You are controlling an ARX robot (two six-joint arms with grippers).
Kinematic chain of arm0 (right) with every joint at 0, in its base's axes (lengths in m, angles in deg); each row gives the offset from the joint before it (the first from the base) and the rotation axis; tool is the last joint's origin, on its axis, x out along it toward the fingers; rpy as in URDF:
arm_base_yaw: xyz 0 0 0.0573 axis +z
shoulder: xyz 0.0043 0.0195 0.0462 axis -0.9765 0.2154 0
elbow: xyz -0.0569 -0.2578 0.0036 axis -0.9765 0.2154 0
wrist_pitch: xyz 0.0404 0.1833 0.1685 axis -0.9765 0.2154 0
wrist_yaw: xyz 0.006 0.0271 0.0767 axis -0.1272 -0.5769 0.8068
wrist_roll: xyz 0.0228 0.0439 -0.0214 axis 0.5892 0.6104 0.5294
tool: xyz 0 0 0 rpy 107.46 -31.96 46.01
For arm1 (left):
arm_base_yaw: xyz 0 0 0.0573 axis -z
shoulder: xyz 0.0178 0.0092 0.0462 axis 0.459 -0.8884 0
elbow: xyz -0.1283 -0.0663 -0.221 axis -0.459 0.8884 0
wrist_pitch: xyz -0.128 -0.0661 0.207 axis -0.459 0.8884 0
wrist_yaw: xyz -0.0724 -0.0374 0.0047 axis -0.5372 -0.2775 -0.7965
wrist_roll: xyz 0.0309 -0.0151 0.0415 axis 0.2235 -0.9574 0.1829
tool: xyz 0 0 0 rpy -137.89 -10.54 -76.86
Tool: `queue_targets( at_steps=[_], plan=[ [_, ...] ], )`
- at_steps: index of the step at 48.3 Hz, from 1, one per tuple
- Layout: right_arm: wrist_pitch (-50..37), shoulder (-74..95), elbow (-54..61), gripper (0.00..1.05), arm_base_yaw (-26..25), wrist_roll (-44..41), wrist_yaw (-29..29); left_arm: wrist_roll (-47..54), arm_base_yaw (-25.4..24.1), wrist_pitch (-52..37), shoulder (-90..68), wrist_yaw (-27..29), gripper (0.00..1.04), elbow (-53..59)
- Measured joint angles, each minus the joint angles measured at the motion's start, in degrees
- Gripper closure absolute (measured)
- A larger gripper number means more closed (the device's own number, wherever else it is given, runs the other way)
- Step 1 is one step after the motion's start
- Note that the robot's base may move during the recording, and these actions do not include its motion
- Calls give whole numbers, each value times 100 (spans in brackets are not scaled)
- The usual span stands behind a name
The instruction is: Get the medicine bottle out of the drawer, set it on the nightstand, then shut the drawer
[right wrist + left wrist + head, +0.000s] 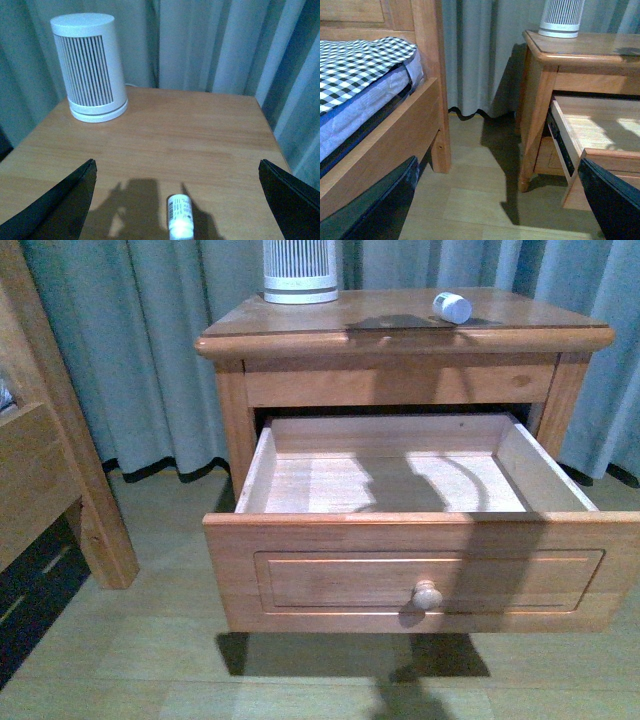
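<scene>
The medicine bottle [452, 307] lies on its side on the nightstand [400, 335] top, right of middle. In the right wrist view the bottle [180, 215] lies between my right gripper's open jaws, and the right gripper [177, 200] hovers above the top, touching nothing. The drawer [420, 575] stands pulled out, its pale inside showing nothing in it, its knob [427, 595] facing me. My left gripper [500, 200] is open and empty, high over the floor left of the nightstand [540, 90]. Neither arm shows in the front view.
A tall white ribbed cylinder [299, 270] stands at the back left of the nightstand top, and shows in the right wrist view [90, 67]. A wooden bed frame [420, 115] with checked bedding stands left of the nightstand. Curtains [150, 340] hang behind.
</scene>
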State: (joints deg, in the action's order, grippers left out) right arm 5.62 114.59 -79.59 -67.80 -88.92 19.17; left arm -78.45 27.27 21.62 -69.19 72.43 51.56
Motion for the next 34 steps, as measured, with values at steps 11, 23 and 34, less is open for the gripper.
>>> queue_targets(
  at_steps=[11,23,34],
  plan=[
    [-1021,-2487,3703,19,17,726,568,0,0,0,0,0,6,0],
    [-1484,-4057,7329,71,385,765,474,0,0,0,0,0,6,0],
    [-3300,-3606,9036,101,802,592,-258,0,0,0,0,0,6,0]
  ],
)
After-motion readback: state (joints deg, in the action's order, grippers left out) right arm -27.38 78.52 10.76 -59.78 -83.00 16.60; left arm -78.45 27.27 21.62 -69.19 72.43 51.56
